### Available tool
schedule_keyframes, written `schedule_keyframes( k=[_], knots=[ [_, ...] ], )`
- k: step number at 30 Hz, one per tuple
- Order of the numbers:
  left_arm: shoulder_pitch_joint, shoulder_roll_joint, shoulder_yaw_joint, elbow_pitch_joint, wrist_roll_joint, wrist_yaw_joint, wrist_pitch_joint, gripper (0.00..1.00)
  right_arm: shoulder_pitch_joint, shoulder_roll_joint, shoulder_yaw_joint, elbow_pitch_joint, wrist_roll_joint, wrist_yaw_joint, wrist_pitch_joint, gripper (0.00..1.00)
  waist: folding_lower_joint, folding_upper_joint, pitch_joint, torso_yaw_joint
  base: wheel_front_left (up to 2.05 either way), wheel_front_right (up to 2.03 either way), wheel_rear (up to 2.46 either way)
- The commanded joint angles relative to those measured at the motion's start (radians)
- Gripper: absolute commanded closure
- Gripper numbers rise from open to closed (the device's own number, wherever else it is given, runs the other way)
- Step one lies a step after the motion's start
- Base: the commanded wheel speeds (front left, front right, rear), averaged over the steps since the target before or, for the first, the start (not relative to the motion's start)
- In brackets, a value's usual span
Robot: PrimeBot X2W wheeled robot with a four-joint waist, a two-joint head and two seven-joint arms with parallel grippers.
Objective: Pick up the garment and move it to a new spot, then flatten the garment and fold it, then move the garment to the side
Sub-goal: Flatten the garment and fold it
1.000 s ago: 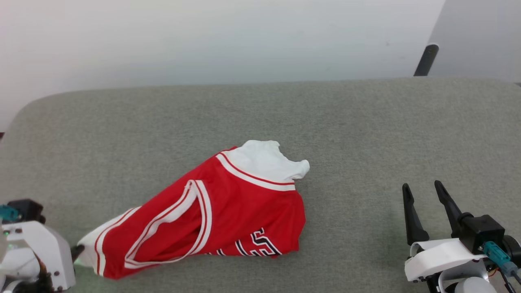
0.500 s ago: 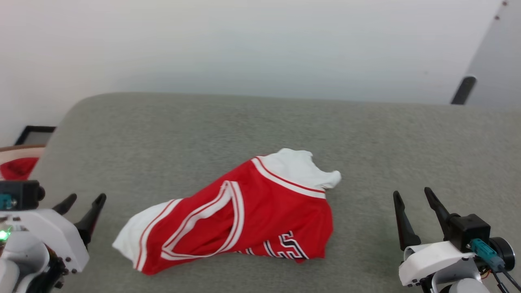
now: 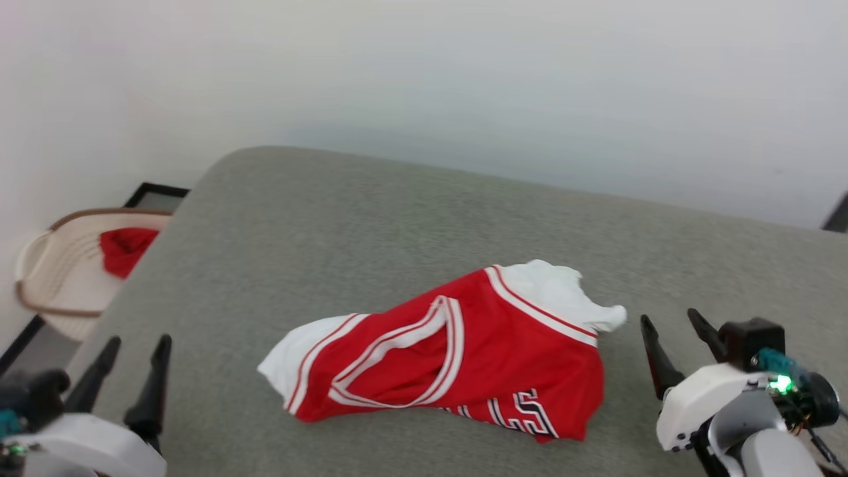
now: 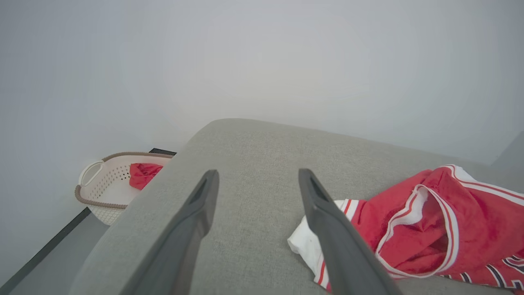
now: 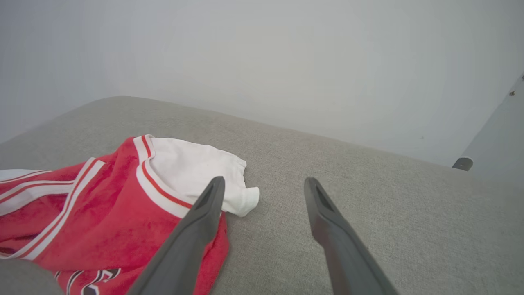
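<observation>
The garment (image 3: 464, 358) lies crumpled on the grey cushioned surface (image 3: 331, 218). It is a red jersey with white sleeves, striped trim and black-and-white lettering at its near edge. My left gripper (image 3: 139, 340) stands open at the lower left, well apart from the garment's white left end. In the left wrist view the left gripper (image 4: 258, 172) has bare cushion between its fingers, with the garment (image 4: 450, 229) to their right. My right gripper (image 3: 668, 318) is open just right of the white sleeve. In the right wrist view the right gripper (image 5: 265, 179) holds nothing, and the garment (image 5: 102, 213) lies left of it.
A pale laundry basket (image 3: 53, 278) stands on the floor off the cushion's left end, with a small red cloth (image 3: 126, 248) in it; the basket (image 4: 102, 180) is beyond the cushion's rounded corner. A white wall runs behind. A dark post (image 5: 462, 164) rises at the far right.
The head camera has swung left, bringing the basket into view. My left gripper has let go of the garment's white left end, opened and drawn away from it. The garment lies still.
</observation>
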Motion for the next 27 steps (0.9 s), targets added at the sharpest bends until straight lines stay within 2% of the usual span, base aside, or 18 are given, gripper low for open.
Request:
schedule_keyframes(
  k=[1, 12, 19, 27],
  knots=[
    [0.015, -0.011, -0.004, -0.004, 0.013, 0.004, -0.022, 0.00, -0.021, -0.008, -0.004, 0.011, 0.013, 0.000, 0.027, 0.00, 0.0000, 0.0000, -0.012, 0.054, 0.00, 0.00, 0.00],
    [0.038, -0.093, -0.002, -0.008, 0.034, 0.005, -0.107, 0.00, -0.145, -0.086, -0.028, 0.096, 0.066, 0.000, 0.262, 0.00, 0.0000, 0.0000, 0.048, 0.166, 0.00, 0.00, 0.00],
    [0.011, -0.155, 0.002, 0.017, 0.057, -0.024, -0.123, 0.00, -0.212, -0.130, -0.042, 0.157, 0.090, 0.000, 0.385, 0.00, 0.0000, 0.0000, 0.107, 0.224, 0.00, 0.00, 0.00],
    [-0.025, -0.222, 0.014, 0.048, 0.093, -0.066, -0.127, 0.00, -0.259, -0.151, -0.046, 0.237, 0.132, 0.000, 0.523, 0.00, 0.0000, 0.0000, 0.160, 0.268, 0.00, 0.00, 0.00]
  ],
)
